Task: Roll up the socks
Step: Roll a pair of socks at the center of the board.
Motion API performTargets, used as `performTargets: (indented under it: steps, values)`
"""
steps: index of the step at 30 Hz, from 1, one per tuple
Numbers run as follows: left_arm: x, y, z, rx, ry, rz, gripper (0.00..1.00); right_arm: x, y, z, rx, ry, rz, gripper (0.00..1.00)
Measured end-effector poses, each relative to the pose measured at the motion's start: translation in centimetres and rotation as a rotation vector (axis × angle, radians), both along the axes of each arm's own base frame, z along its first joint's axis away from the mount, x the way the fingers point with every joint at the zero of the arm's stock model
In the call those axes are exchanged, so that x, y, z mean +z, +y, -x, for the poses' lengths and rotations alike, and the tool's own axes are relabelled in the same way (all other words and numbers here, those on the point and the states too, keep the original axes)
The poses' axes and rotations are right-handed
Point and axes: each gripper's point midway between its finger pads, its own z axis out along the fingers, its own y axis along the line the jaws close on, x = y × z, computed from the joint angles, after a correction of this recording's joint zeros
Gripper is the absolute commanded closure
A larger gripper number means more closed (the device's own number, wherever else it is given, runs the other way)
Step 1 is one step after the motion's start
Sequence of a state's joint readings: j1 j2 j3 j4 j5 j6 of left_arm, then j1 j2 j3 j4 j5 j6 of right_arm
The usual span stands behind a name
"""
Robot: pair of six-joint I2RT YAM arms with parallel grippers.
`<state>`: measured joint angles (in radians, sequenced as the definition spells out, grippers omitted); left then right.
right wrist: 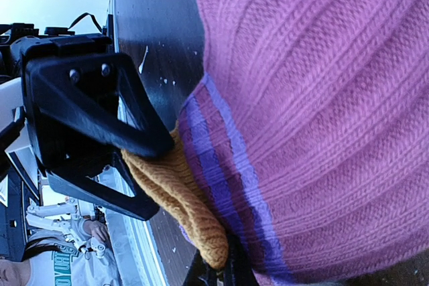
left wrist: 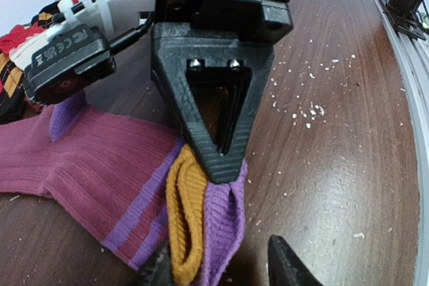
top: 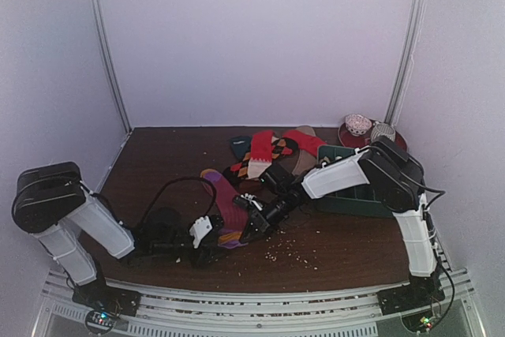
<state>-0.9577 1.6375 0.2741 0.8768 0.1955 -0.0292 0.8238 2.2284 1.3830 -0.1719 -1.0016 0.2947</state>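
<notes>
Purple-magenta sock (left wrist: pixel 80 165) was barely started; its toe (left wrist: pixel 184 219) was folded; right tool (left wrist: pixel 224 169) pinched it; left tool (left wrist: pixel 224 269) straddled it, unclosed; other socks (top: pixel 272 151) lay unrolled.

Through the left wrist camera I see the striped sock (left wrist: pixel 87 172) lying on the brown table (left wrist: pixel 348 185). It is magenta with purple bands, and its orange toe (left wrist: pixel 184 226) is folded up at the near end. The right gripper (left wrist: pixel 221 165) reaches in from beyond the sock, jaws closed, its tip pinching that fold. My left gripper (left wrist: pixel 224 274) straddles the same end, fingers (left wrist: pixel 286 269) apart, the right one clear of the cloth. White crumbs (left wrist: pixel 312 110) dot the wood right of the sock. Other socks (left wrist: pixel 12 78) lie beyond its left part.
</notes>
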Motion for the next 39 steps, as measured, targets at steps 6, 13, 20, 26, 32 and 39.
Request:
performTargets:
  steps: [6,13,20,26,32,39]
  values:
    - [-0.4,-0.7,-0.1,-0.015,0.007,0.008,0.88,0.0,0.0,0.0,0.0,0.001,0.0,1.0]
    - [-1.0,-1.0,-0.3,-0.001,0.043,0.003,1.0,0.0,0.0,0.1,0.002,0.005,-0.001,1.0]
    - [-1.3,-1.4,-1.2,0.081,0.158,0.015,1.0,0.1,-0.4,0.3,0.018,-0.022,-0.01,0.95]
    - [-1.2,-0.6,-1.8,0.178,0.344,0.043,1.0,1.5,-2.6,0.6,-0.009,-0.234,-0.03,0.85]
    - [-1.3,-0.7,-1.8,0.202,0.507,0.029,1.0,5.1,-4.7,0.3,-0.021,-0.625,-0.096,0.67]
    - [-1.4,-1.1,-1.2,0.178,0.568,0.013,1.0,5.6,-2.6,1.0,0.112,-0.957,-0.124,0.58]
